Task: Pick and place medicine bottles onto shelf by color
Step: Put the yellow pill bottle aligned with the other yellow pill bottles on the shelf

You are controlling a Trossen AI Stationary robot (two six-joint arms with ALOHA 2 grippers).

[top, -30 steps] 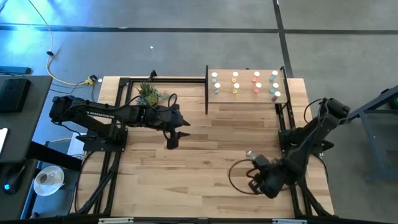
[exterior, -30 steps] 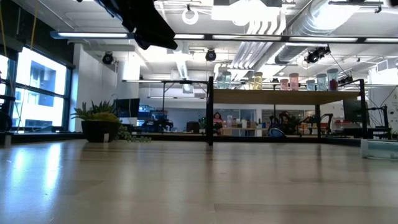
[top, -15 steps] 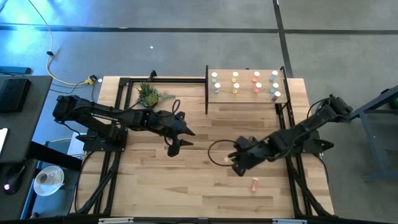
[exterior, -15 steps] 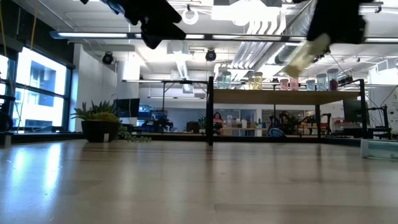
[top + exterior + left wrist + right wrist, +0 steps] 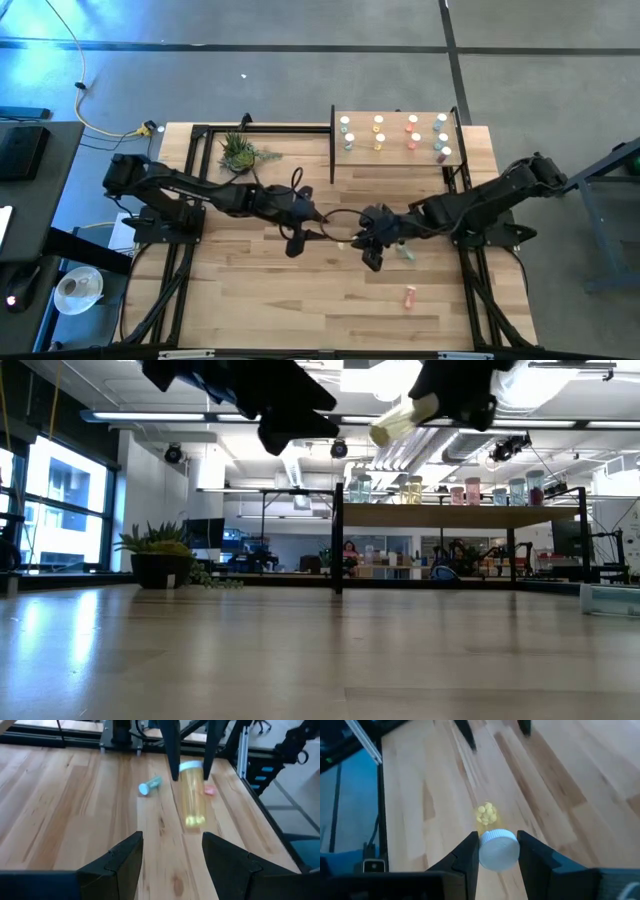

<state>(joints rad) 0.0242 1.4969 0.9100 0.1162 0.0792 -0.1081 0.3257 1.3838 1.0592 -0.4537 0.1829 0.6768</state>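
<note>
My right gripper [image 5: 497, 845] is shut on a yellow medicine bottle [image 5: 192, 795] with a white cap, high above the table's middle [image 5: 345, 243]. My left gripper [image 5: 172, 860] is open and empty. It faces the bottle's bottom end from the table's left [image 5: 300, 228] and stands short of it. A teal-green bottle [image 5: 405, 252] and an orange-red bottle [image 5: 409, 296] lie on their sides on the tabletop. The shelf [image 5: 395, 150] at the far right carries several upright bottles in teal-green, yellow, orange-red and blue columns. My right gripper pinches the yellow bottle at its white cap [image 5: 497, 851] between its two fingers [image 5: 172, 750], coming from the table's right. The body sticks out past the fingertips toward the left gripper, its bottom end [image 5: 380, 432] tilted a little down. The bottle is clear of the table.
A small potted plant [image 5: 238, 152] stands at the far left. Black frame rails run along the table's left [image 5: 190, 190] and right [image 5: 462, 200] sides. A black cable loop [image 5: 338, 222] hangs between the two grippers. Bare planks [image 5: 300, 300] lie along the near side.
My right gripper has swung from the near right corner toward the table's middle and left, carrying the yellow bottle high above the planks. My left gripper has moved toward the table's right edge, so the two grippers now face each other.
</note>
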